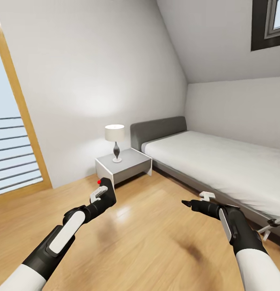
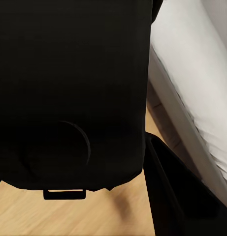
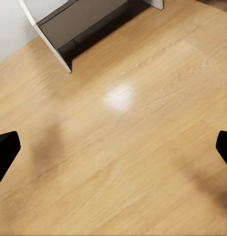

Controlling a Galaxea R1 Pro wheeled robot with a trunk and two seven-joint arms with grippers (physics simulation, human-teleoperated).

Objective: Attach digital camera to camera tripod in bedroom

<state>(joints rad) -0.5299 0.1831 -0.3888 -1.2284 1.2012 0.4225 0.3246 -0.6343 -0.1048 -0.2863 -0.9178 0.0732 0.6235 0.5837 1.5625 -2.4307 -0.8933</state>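
Observation:
My left gripper is shut on the digital camera, a small black body with a red button on top, held above the wood floor. In the left wrist view the camera's black body is close up, with one dark finger beside it. My right gripper hangs open over bare floor, its two black fingertips far apart at the sides of the right wrist view. A few silver legs of the camera tripod show at the right edge, beside the bed; its head is out of view.
A grey bed with a white mattress runs along the right wall. A white nightstand with a lamp stands in the corner ahead. A wood-framed window or door is at the left. Light plank floor lies between the arms.

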